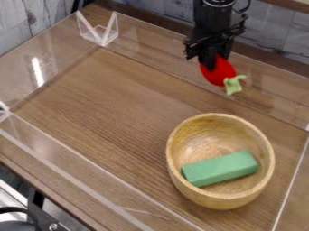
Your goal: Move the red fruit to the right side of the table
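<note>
Red toy strawberry (220,72) is pinched in the closed end effector (212,61), hanging just below it, leafy cap tilted down-right. It's held above the worktop (108,117) far right, beyond the wooden bowl (193,135); straight down is probably all that's needed.

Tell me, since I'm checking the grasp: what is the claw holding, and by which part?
The claw is shut on the red fruit, gripping its red body from above; the green cap hangs free below.
</note>
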`<state>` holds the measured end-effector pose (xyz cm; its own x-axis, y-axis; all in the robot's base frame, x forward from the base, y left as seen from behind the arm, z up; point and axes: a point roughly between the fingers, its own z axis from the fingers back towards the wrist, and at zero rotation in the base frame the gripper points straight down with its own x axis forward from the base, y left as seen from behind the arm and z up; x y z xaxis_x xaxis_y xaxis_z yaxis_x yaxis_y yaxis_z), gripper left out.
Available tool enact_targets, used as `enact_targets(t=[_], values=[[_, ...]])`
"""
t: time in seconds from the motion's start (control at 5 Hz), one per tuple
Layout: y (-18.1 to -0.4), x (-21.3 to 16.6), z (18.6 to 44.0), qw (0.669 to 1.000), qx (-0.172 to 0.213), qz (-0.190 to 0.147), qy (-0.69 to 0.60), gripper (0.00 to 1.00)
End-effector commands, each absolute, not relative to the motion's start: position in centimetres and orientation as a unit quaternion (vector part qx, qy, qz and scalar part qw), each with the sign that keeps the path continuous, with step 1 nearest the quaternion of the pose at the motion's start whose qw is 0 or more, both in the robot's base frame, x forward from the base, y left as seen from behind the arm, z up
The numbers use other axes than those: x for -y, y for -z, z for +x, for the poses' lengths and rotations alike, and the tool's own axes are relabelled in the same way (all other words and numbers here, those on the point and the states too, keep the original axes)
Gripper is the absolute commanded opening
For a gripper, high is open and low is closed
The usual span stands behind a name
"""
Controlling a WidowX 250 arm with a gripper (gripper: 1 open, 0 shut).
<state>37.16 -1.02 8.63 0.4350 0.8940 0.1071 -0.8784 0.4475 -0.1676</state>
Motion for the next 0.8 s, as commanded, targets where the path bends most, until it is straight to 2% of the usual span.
enact_targets(t=[0.0, 0.4, 0.6], values=[[-9.8, 0.8, 37.2, 0.848, 0.125, -0.052, -0.513, 0.00], [-9.0, 0.0, 37.2, 0.836, 0.132, -0.047, -0.531, 0.00], [-8.5, 0.0, 37.3, 0.847, 0.135, -0.050, -0.512, 0.00]])
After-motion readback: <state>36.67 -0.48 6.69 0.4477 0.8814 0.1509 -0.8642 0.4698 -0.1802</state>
